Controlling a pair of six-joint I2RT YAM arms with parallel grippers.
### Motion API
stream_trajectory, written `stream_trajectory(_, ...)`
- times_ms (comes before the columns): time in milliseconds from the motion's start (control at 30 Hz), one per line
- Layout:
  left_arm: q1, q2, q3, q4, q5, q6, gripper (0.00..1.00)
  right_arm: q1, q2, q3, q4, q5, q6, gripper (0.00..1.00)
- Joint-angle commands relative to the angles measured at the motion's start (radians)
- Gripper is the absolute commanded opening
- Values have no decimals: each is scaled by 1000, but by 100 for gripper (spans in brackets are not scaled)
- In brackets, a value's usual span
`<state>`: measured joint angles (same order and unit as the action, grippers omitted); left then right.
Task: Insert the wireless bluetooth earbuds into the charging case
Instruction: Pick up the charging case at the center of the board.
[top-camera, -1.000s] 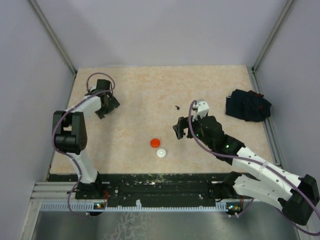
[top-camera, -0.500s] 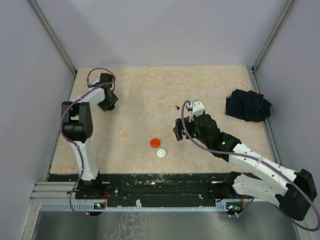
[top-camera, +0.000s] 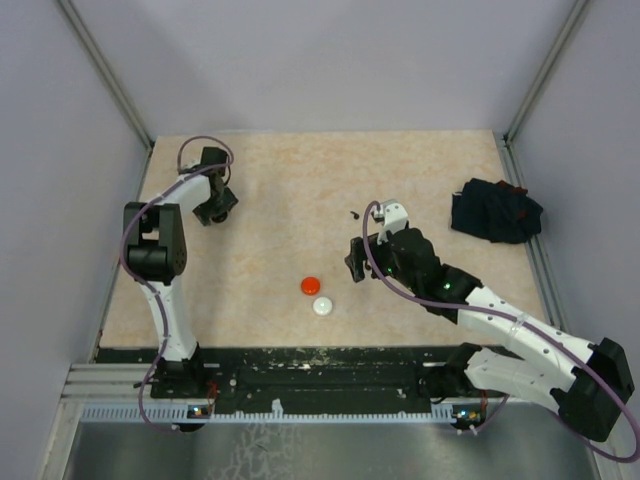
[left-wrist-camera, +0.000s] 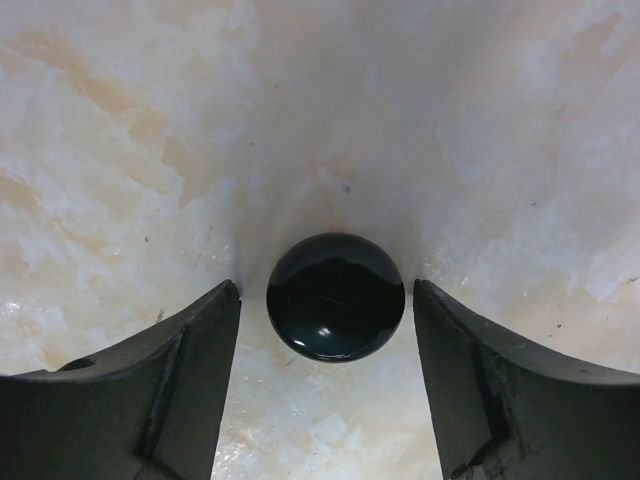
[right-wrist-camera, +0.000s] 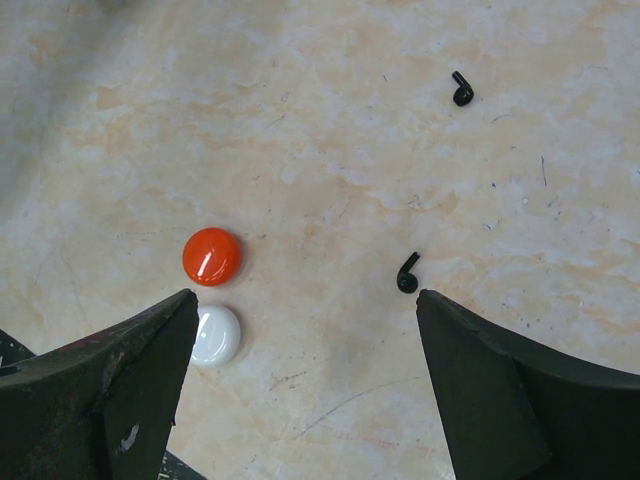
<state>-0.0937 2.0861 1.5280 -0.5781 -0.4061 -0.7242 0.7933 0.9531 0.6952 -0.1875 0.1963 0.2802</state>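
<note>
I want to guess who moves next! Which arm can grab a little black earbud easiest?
Probably the right one. The right pincer is open and right next to a black earbud. The left pincer is far off, open around a round black disc.

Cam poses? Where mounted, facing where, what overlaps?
Top external: above and behind the arm bases, looking down on the table; left arm and right arm both show.
Left wrist: on that wrist, facing down at a black disc on the table; its open jaws flank the disc, not touching.
Right wrist: on that wrist, facing down at a red-orange disc, a white disc and two black earbuds; jaws wide apart at the lower corners.
Shared: top external and right wrist both show the red-orange and white discs.
</note>
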Motion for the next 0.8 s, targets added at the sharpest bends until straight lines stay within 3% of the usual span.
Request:
stream_trajectory(0, -8, -11, -26, -28, 48, 73, 76, -3, -11, 23, 44, -12, -13, 89)
stream_trajectory(500, -2, -33, -77, 57, 109, 242, 66, -3, 11, 38, 26, -17, -18, 89)
stream_trajectory(767, 0, -36, -88, 67, 133, 269, 54, -3, 33, 54, 8, -10, -24, 89)
